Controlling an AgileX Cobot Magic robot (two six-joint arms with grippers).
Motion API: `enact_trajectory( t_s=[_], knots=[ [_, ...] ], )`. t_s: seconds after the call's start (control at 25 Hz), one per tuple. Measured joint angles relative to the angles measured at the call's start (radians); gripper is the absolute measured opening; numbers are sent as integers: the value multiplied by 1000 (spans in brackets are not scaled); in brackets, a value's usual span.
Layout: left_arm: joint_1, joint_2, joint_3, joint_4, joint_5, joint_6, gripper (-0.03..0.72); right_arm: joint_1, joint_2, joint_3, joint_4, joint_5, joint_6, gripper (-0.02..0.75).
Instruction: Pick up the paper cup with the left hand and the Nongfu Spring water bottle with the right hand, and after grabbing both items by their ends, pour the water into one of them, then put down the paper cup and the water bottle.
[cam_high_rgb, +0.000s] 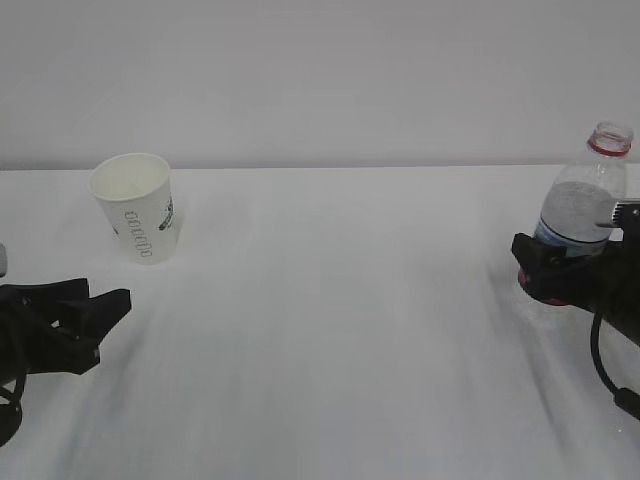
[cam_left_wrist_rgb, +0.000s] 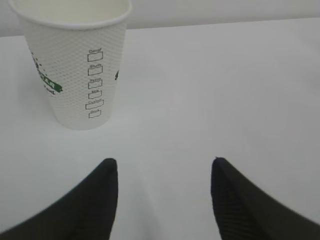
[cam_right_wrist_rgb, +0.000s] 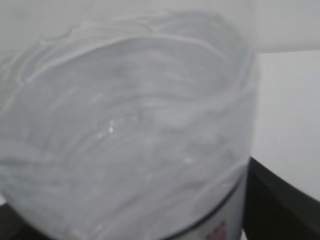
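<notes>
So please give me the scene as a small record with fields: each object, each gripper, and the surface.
cup: white tapered paper cup with green print, upright, empty inside, far left
bottle: clear ribbed plastic bottle with red neck ring, uncapped, upright, right edge
left gripper: open, short of the cup, not touching
right gripper: jaws around the bottle's middle
surface: white table

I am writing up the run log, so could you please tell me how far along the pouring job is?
Nothing looks finished yet. In hand: the right claw sits around the water bottle, which stands uncapped on the table; whether it grips yet is unclear. The left claw is open, short of the paper cup, which stands apart and looks empty. Left: grasping the cup, lifting both, pouring, setting both down.
</notes>
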Motion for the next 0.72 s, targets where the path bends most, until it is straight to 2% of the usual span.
enact_trajectory(
  t_s=[0.72],
  knots=[
    [0,0,0,0,0,0,434,0,0,0,-22,-2,-8,440]
  ],
)
